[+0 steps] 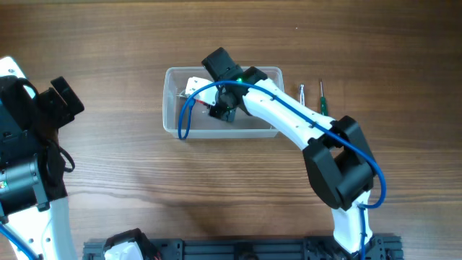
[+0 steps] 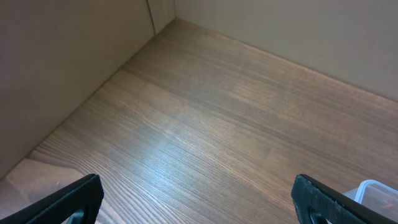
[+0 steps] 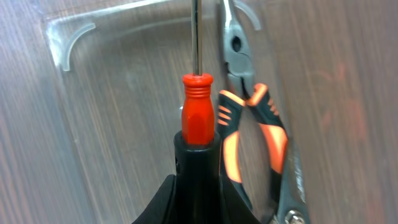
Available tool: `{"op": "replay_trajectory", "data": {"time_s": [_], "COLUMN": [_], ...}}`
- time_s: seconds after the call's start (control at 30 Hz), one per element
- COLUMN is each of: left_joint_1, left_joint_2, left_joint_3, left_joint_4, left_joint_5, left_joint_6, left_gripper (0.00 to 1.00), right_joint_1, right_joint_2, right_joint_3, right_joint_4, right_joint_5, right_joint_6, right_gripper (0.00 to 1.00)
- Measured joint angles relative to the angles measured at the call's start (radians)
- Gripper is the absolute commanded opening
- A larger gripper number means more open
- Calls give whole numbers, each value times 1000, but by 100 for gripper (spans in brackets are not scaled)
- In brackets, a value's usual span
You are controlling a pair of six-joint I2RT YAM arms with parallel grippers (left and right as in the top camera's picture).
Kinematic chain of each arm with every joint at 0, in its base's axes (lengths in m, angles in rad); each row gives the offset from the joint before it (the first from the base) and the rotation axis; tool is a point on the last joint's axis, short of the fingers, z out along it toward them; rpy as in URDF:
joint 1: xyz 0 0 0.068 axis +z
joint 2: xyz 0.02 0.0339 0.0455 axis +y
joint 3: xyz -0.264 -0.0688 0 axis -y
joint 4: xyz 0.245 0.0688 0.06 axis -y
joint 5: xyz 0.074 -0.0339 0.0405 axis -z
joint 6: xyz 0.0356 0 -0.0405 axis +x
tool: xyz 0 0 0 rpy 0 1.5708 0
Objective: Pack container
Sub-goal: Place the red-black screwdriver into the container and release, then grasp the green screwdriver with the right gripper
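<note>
The clear plastic container (image 1: pixel 173 108) sits at the table's upper middle; its corner also shows in the left wrist view (image 2: pixel 373 190). My right gripper (image 1: pixel 222 108) reaches into it and is shut on a red-handled screwdriver (image 3: pixel 197 115), whose metal shaft points away toward the tub's far wall (image 3: pixel 112 18). Orange-and-black pliers (image 3: pixel 255 124) lie inside the tub next to the screwdriver. My left gripper (image 2: pixel 199 205) is open and empty, over bare table at the far left (image 1: pixel 61 101).
A small silver tool and a small screwdriver lie on the table just right of the container. A black rail (image 1: pixel 238 249) runs along the front edge.
</note>
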Motion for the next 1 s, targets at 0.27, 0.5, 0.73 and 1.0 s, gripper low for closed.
{"op": "replay_trajectory", "data": {"time_s": [0.27,0.5,0.73,1.0], "left_joint_1": [0,0,0,0], "left_joint_2": [0,0,0,0], "left_joint_3": [0,0,0,0], "left_joint_4": [0,0,1,1], "left_joint_5": [0,0,0,0], "left_joint_6": [0,0,0,0], "left_gripper": [100,100,100,100], "right_joint_1": [23,21,-370,-790], "right_joint_2": [52,-100,-667,-364], "right_joint_3": [0,82,192,-145], "right_joint_4": [-4,-31,-196,-349], "right_joint_5": [17,378,422,157], "right_joint_6": [29,341,700,843], "right_gripper": [50,64,79,86]}}
